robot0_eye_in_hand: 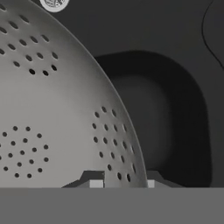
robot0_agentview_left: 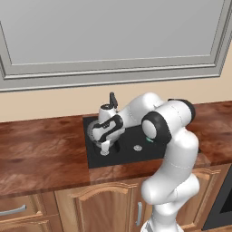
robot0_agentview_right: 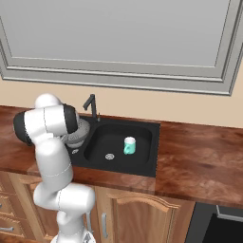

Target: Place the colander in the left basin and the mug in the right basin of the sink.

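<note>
Narrow-set two-finger gripper (robot0_eye_in_hand: 120, 181) clamped across the rim of the grey perforated metal colander (robot0_eye_in_hand: 52, 109), one fingertip either side of the wall. Held low over the smaller left basin (robot0_agentview_left: 97, 152) of the matte black double sink (robot0_agentview_right: 147, 163), silver drain at the hand view's top edge. Small teal mug (robot0_agentview_right: 129, 145) upright in the wider right basin (robot0_agentview_right: 107, 142), well apart. Colander mostly hidden behind the arm from both base views; handles not discernible.

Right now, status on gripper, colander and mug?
Gripper shut on colander rim, over left basin. Mug upright in right basin. Faucet close behind; nothing in the way.
</note>
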